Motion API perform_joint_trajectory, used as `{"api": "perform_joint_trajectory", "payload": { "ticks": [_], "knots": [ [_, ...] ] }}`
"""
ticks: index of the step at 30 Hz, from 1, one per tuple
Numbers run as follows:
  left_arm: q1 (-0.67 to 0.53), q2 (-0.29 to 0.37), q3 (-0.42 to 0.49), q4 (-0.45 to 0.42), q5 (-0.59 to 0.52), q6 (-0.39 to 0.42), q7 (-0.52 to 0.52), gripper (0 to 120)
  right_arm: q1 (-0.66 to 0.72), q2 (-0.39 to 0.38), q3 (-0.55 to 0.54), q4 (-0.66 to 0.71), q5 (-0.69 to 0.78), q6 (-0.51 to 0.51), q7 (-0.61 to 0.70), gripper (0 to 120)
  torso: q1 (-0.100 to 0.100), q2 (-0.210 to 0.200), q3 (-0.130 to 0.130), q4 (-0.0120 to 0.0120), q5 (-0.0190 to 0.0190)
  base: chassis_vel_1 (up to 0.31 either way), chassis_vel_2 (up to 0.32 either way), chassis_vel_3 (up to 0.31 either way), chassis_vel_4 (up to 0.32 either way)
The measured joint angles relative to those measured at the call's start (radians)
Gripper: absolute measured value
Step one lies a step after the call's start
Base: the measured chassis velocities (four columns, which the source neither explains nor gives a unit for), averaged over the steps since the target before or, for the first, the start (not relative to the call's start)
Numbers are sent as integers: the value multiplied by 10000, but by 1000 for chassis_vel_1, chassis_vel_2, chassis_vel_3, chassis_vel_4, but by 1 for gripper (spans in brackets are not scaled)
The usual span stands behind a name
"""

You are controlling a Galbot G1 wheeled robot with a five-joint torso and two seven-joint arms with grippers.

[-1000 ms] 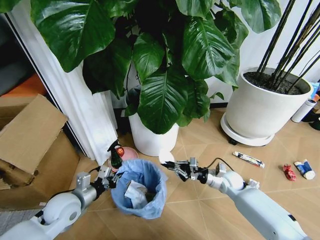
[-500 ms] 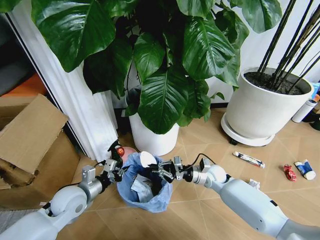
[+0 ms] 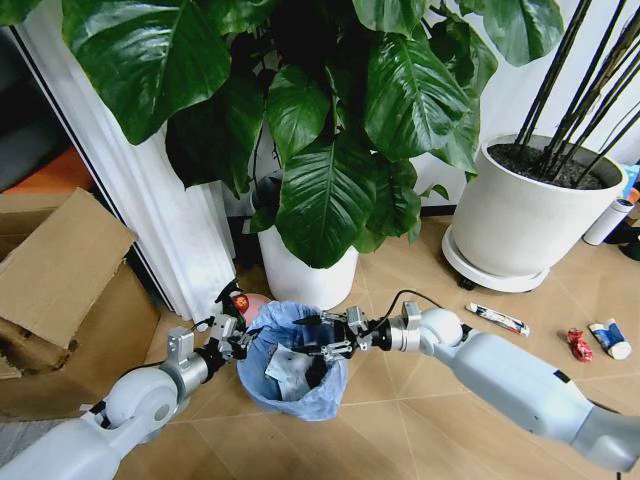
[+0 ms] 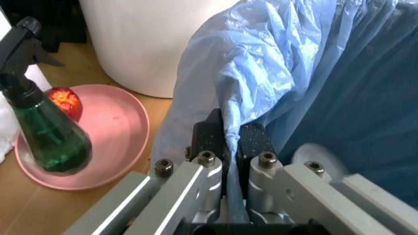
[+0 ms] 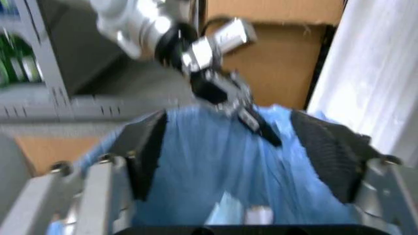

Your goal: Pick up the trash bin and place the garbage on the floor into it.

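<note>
Blue plastic lining marks the trash bin (image 3: 291, 362), which sits just in front of the nearer white plant pot (image 3: 300, 282). The left gripper (image 3: 236, 338) is at the bin's left rim; the left wrist view shows its two fingers (image 4: 207, 142) pressed together on a fold of the bag and rim. The right gripper (image 3: 318, 336) is positioned over the bin's open mouth, fingers spread wide with nothing between them; the right wrist view shows both pads (image 5: 145, 152) framing the blue liner. White paper wads (image 3: 290, 372) lie inside the bin. On the floor to the robot's right lie a thin tube wrapper (image 3: 497, 319), a red scrap (image 3: 578, 343) and a blue-white scrap (image 3: 609, 339). A green spray bottle (image 4: 40, 122) stands on a pink dish (image 4: 114, 142) beside the bin.
</note>
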State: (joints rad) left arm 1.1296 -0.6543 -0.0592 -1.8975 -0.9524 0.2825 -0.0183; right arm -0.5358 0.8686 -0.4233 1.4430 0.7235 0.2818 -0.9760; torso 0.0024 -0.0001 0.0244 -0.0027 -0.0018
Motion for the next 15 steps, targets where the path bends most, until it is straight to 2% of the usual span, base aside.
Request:
{"api": "perform_joint_trajectory", "payload": {
  "ticks": [5, 8, 11, 15],
  "knots": [
    [19, -9, -42, -3, 10, 14, -45, 0, 100, -148, 178, 52, -394, -23, 257, 93, 0, 0, 0, 2, 1, 0, 0, 0, 0],
    [54, -26, -105, -5, 0, 20, -88, 0, -79, -205, 458, 125, -173, -48, 556, 98, 0, 0, 0, 2, -4, 0, 0, 0, 0],
    [106, -25, -146, -15, -1, 23, -94, 0, -310, -283, 695, 199, 34, -84, 912, 100, 0, 0, 0, 2, 2, 0, 0, 0, 0],
    [327, -52, -393, -88, 2, 26, -95, 0, -1898, -775, 2267, 665, 384, -529, 3059, 100, 0, 1, -1, 1, 1, 0, 0, 0, 0]
  ]
}}
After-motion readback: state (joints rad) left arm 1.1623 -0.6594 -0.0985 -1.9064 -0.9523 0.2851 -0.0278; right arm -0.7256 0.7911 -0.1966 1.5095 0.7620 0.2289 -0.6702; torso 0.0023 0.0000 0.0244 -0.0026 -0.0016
